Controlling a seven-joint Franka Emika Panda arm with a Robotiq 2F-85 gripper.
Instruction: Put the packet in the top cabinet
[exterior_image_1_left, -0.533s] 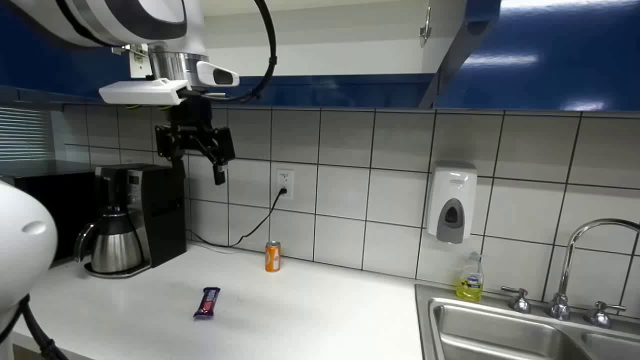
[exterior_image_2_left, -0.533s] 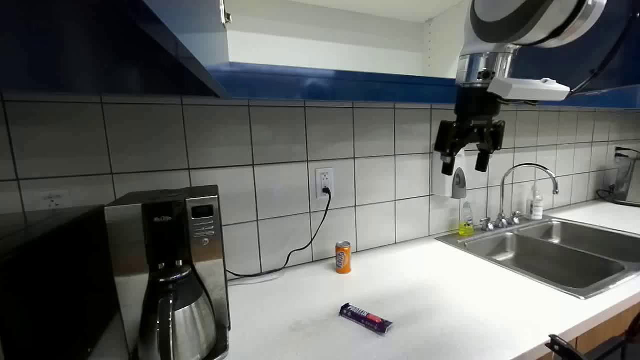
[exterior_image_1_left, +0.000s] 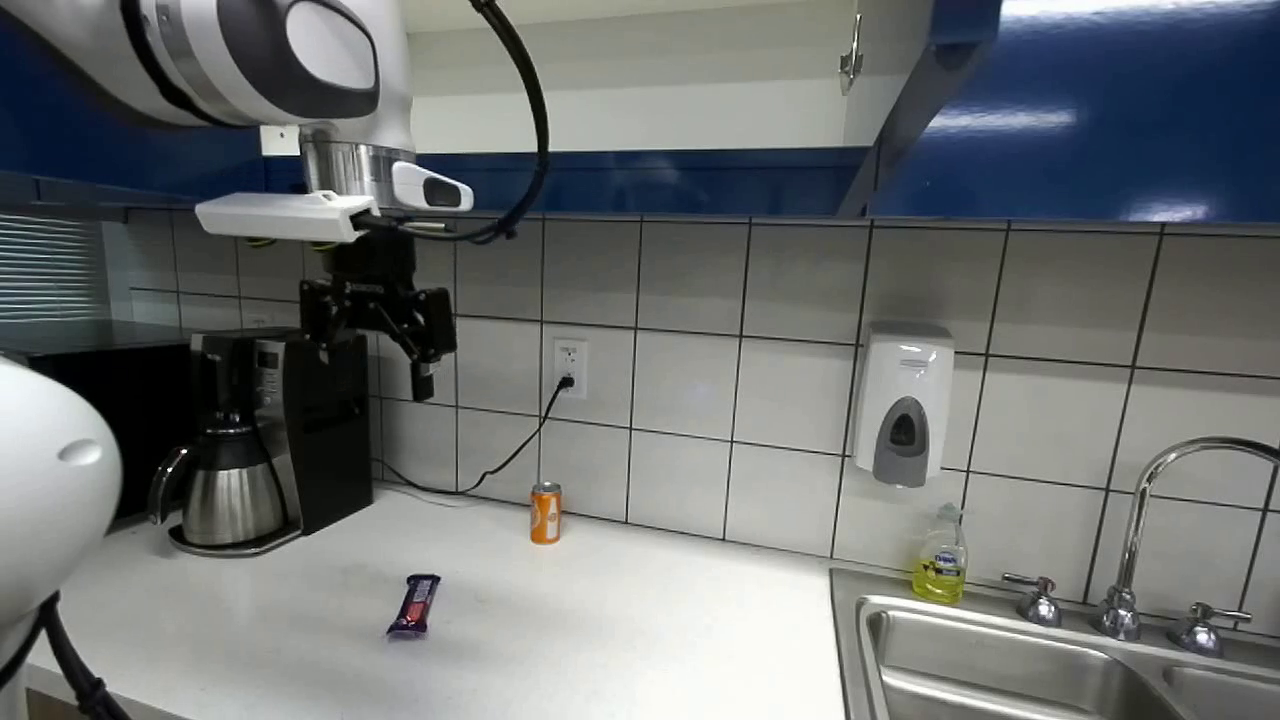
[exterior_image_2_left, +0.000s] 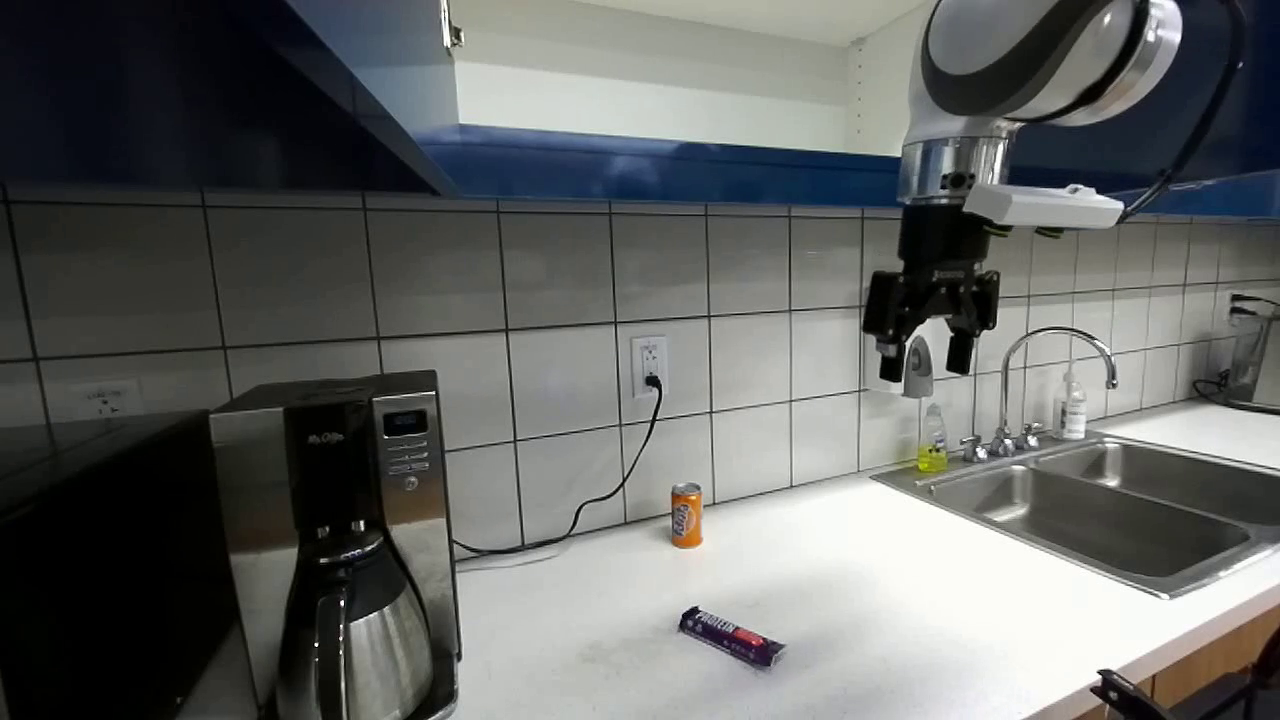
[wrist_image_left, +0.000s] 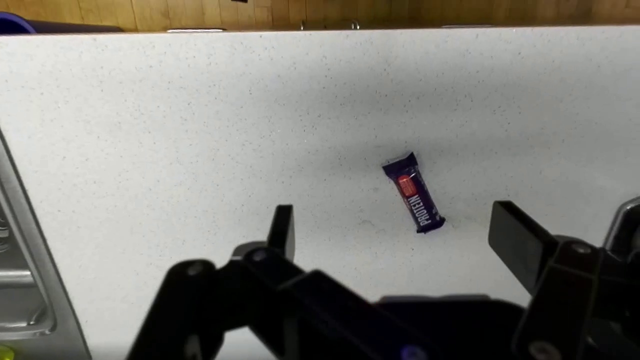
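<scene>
The packet is a dark purple wrapper with a red-pink patch, lying flat on the white counter in both exterior views (exterior_image_1_left: 413, 606) (exterior_image_2_left: 732, 637). In the wrist view the packet (wrist_image_left: 414, 194) lies slanted, ahead of and between the two fingers as seen from above. My gripper (exterior_image_2_left: 925, 362) is open and empty, pointing down well above the counter; its spread fingers also frame the wrist view (wrist_image_left: 392, 227). The top cabinet (exterior_image_1_left: 630, 110) is open in both exterior views, with white interior and blue lower edge (exterior_image_2_left: 660, 170). The arm hides part of it.
An orange can (exterior_image_2_left: 686, 515) stands near the tiled wall. A coffee maker (exterior_image_1_left: 280, 430) stands at one end of the counter, a sink (exterior_image_2_left: 1090, 510) at the other. A soap dispenser (exterior_image_1_left: 905, 405) hangs on the wall. An open cabinet door (exterior_image_1_left: 910, 90) juts outward.
My gripper has moved down, away from the cabinet's level, with a slight sideways shift. It stays open. The packet and the can have not moved.
</scene>
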